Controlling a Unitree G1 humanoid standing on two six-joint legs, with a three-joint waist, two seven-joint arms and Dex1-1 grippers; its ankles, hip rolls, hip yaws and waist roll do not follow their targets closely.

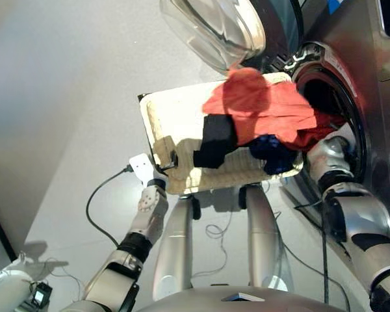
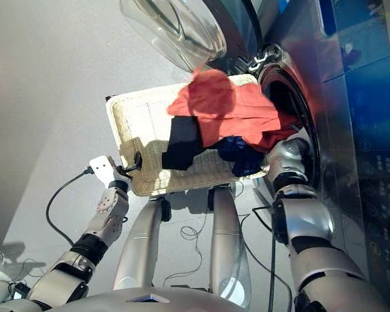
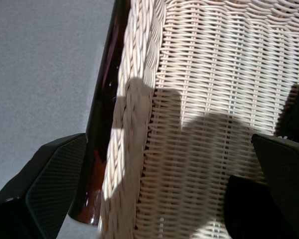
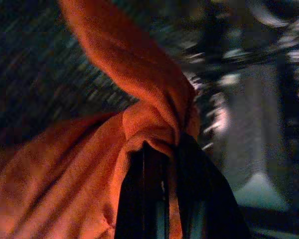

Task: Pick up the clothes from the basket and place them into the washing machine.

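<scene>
Left gripper (image 3: 154,199): fingers apart, straddling the left rim of the basket (image 1: 157,110); one finger outside the dark frame edge, the other over the weave inside.
Right gripper (image 4: 164,159): closed on a bunched fold of the orange-red garment (image 1: 260,104); arm reaches into the porthole of the washing machine (image 1: 370,84).
Orange-red garment: stretched from the basket's far end across to the drum opening, partly inside.
Black garment (image 1: 216,140): in the basket, just beside the orange-red one and partly under it.
Navy garment (image 1: 273,153): at the basket corner nearest the machine.
Glass door (image 1: 211,29): swung open above the basket.
</scene>
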